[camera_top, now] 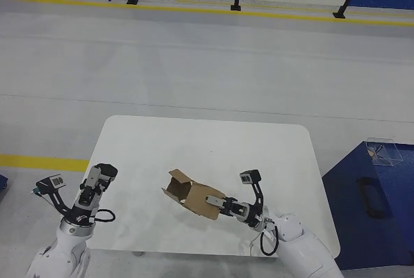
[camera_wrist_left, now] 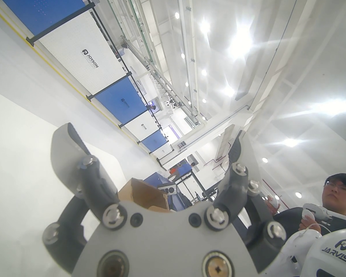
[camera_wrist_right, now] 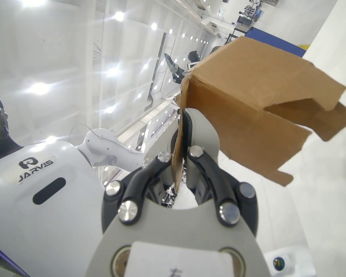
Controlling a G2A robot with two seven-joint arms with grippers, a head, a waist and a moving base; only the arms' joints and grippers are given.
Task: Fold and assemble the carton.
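A brown cardboard carton (camera_top: 192, 194) hangs partly unfolded well above the white table (camera_top: 193, 139), its open end with loose flaps toward the left arm. My right gripper (camera_top: 215, 202) is shut on one of its flaps. In the right wrist view the fingers (camera_wrist_right: 190, 134) pinch the thin flap edge, and the carton (camera_wrist_right: 248, 102) juts out beyond them with flaps loose. My left gripper (camera_top: 101, 174) is raised at the table's left edge, well apart from the carton. In its own view the left gripper (camera_wrist_left: 152, 142) is wide open, with the carton (camera_wrist_left: 141, 193) low behind it.
A blue cabinet (camera_top: 381, 201) stands right of the table with a clear plastic box (camera_top: 382, 149) on top. A yellow floor line (camera_top: 33, 162) runs past the table's left side. The far half of the tabletop is bare.
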